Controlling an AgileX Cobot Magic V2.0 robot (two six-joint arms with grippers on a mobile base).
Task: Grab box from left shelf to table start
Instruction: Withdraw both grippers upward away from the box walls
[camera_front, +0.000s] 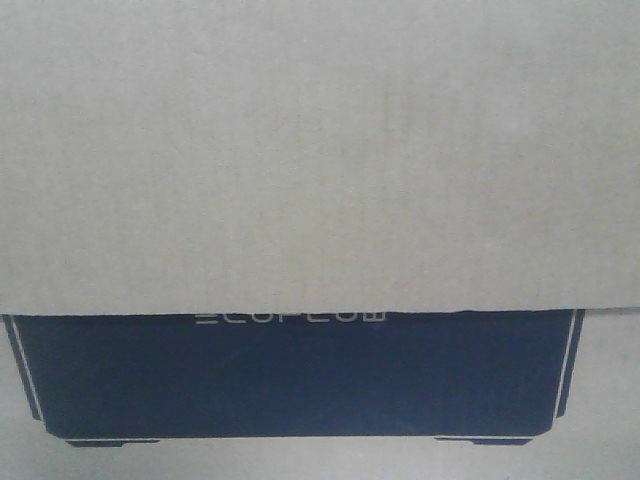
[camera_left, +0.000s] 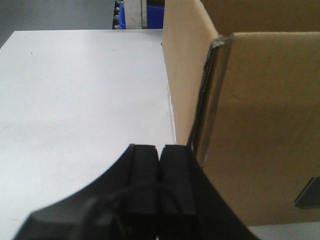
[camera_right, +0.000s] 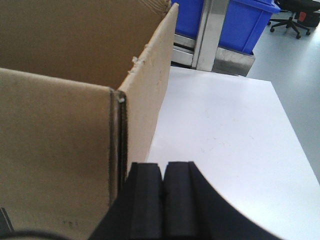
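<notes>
On the smooth white table stands the large brown corrugated cardboard box, its flaps upright and its black printed panel (thin white outline, pale lettering) low in the front view. At its left corner sits the left gripper, black pads pressed together on nothing. At its right corner the right gripper is likewise closed, empty. Blue plastic bins stand far behind.

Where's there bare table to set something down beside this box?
Bare white table lies left of the box, out to the blue bins, and on its right side too. It is crowded at both grippers, pressed against the box corners.
</notes>
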